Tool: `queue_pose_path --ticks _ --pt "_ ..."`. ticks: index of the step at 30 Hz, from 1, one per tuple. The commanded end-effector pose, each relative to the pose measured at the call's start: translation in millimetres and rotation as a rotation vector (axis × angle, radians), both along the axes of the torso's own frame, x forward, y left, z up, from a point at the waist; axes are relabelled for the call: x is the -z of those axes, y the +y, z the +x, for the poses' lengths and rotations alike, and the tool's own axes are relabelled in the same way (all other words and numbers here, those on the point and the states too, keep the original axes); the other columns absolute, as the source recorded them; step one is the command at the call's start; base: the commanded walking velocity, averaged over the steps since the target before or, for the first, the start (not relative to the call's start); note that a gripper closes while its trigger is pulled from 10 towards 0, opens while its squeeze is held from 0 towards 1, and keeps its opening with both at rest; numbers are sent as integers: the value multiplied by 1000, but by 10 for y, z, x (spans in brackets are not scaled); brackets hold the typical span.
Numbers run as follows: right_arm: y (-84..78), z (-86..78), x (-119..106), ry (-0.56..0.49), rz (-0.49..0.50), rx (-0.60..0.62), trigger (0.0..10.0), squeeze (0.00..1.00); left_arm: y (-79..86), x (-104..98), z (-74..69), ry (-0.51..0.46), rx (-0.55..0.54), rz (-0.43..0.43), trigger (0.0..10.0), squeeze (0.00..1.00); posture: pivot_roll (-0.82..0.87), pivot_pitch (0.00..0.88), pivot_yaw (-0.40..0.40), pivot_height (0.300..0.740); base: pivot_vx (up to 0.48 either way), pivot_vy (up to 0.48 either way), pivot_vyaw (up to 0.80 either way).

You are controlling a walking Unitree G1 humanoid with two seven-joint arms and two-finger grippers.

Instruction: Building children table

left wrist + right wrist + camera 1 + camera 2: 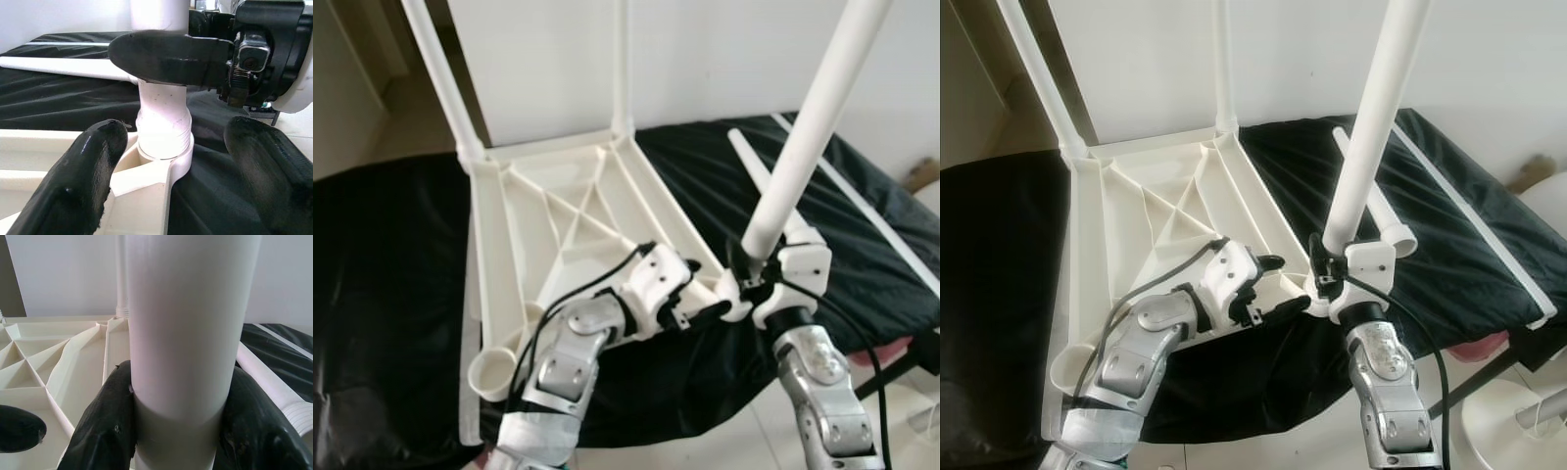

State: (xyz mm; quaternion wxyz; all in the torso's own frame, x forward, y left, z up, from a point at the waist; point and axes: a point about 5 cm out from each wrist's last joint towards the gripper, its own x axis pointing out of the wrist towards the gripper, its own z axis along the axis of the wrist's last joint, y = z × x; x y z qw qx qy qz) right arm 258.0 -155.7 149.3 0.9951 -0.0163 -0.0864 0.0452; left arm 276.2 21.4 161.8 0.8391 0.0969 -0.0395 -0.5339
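A white plastic table top (pixel 558 225) lies upside down on a black cloth. Two white legs (pixel 440 78) (pixel 622 59) stand in its far corners. At the near right corner my right gripper (pixel 751 272) is shut on a third white leg (pixel 808 137), low on its shaft, holding it upright and slightly tilted. In the left wrist view its threaded end (pixel 164 122) sits in the corner socket (pixel 161 166). My left gripper (pixel 700 305) is open beside that corner, one finger (pixel 83 176) on each side of the socket, touching neither. The near left socket (pixel 494 372) holds nothing.
A spare white leg (pixel 1393 227) lies on the black cloth (pixel 391 294) just behind the held leg. A long thin white strip (pixel 862 206) runs along the cloth's right side. A white wall stands behind; pale floor and a round white object (pixel 1518 411) lie at the near right.
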Motion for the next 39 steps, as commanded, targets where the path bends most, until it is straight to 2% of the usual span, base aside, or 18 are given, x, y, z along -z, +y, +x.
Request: queue_pose_path --ticks 1,6,9,11,13,20,23,28,30,32,33,38,39 --pt "0 -31 389 186 -17 3 10000 0 46 4 88 -22 -163 -6 10000 0 -38 37 15 740 0 0 0" --pt "20 39 401 219 46 1 10000 0 49 -3 93 -24 -163 -5 10000 0 -34 38 19 740 0 0 0" --pt "17 68 407 233 51 11 10000 0 48 -5 95 -24 -163 -5 10000 0 -34 40 19 740 0 0 0" --pt "-14 145 436 292 71 47 10000 0 49 -9 101 -27 -164 -4 10000 0 -32 39 18 740 0 0 0" --pt "-27 173 437 301 71 55 10000 0 50 -10 104 -28 -165 -4 10000 0 -31 39 18 740 0 0 0" --pt "-39 204 422 265 28 59 10000 0 57 -9 108 -30 -169 -2 10000 0 -28 38 16 740 0 0 0" --pt "-2 157 424 212 -29 37 10000 0 63 -9 109 -32 -172 -1 10000 0 -25 39 14 740 0 0 0" --pt "23 116 472 226 -17 46 10000 0 61 -9 116 -32 -173 -1 10000 0 -28 39 16 740 0 0 0" --pt "15 120 463 222 -15 73 10000 0 56 -12 116 -33 -171 -2 10000 0 -31 38 18 740 0 0 0" --pt "-35 146 435 207 -10 169 10000 0 45 -16 119 -34 -167 -4 10000 0 -34 36 18 740 0 0 0" --pt "-35 146 435 207 -10 169 10000 0 45 -16 119 -34 -167 -4 10000 0 -34 36 18 740 0 0 0" --pt "-122 166 448 205 14 343 10000 0 36 -20 125 -36 -166 -6 10000 0 -33 34 15 740 0 0 0" --pt "-122 166 448 205 14 343 10000 0 36 -20 125 -36 -166 -6 10000 0 -33 34 15 740 0 0 0"
